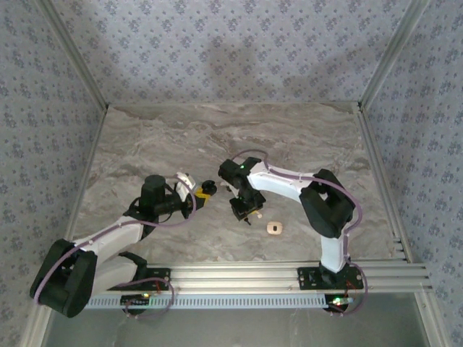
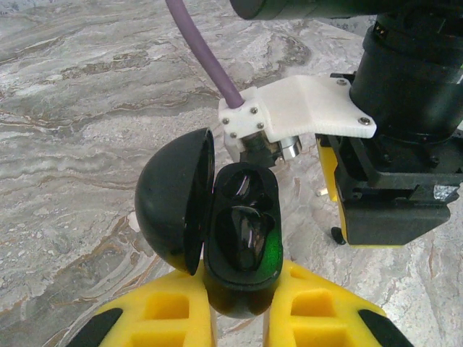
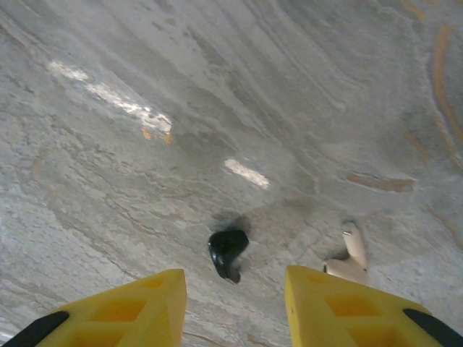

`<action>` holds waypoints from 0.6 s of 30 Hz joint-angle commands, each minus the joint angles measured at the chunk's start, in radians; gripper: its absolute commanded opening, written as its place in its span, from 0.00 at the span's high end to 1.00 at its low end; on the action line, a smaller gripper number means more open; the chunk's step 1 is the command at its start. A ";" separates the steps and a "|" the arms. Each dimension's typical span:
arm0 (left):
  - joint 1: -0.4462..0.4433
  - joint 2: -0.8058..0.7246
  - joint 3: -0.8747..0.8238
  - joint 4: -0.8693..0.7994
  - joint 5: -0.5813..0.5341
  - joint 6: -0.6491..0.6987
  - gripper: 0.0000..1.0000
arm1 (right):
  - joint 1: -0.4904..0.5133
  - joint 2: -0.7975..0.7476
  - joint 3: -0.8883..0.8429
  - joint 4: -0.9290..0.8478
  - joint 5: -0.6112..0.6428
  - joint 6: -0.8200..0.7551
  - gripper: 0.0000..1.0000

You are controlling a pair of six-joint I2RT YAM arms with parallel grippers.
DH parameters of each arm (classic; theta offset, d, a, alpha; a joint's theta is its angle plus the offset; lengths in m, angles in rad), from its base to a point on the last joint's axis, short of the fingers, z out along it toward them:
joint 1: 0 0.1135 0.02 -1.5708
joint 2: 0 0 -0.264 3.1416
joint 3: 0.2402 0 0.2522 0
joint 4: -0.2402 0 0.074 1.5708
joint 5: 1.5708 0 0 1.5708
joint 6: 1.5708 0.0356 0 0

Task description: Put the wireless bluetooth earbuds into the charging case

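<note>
table (image 1: 181, 137): grey marble-look top | walls (image 1: 231, 43): blue-grey floral paper | frame (image 1: 289, 275): aluminium rails

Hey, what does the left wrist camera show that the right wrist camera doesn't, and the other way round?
Left wrist view: a black charging case, lid open, clamped in the left pincer, with the right arm close beside it.
Right wrist view: a small black earbud lying on the table in front of the open right pincer, plus a pale beige piece to its right.
Shared: the grey marbled table and yellow pincer fingers at the bottom edge.
</note>
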 commanded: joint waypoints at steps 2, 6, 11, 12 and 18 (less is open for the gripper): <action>0.003 -0.001 0.003 0.006 0.028 -0.005 0.90 | 0.009 0.031 -0.001 0.006 -0.045 -0.005 0.59; 0.003 -0.003 0.003 0.005 0.028 -0.004 0.90 | 0.008 0.037 -0.017 0.033 -0.060 0.006 0.59; 0.003 0.007 0.004 0.012 0.031 -0.006 0.90 | 0.007 0.052 -0.026 0.038 -0.054 0.017 0.60; 0.004 0.009 0.005 0.012 0.031 -0.006 0.90 | 0.006 0.052 -0.027 0.039 -0.055 0.018 0.60; 0.003 0.013 0.008 0.015 0.033 -0.005 0.90 | 0.007 0.055 -0.034 0.033 -0.047 0.033 0.61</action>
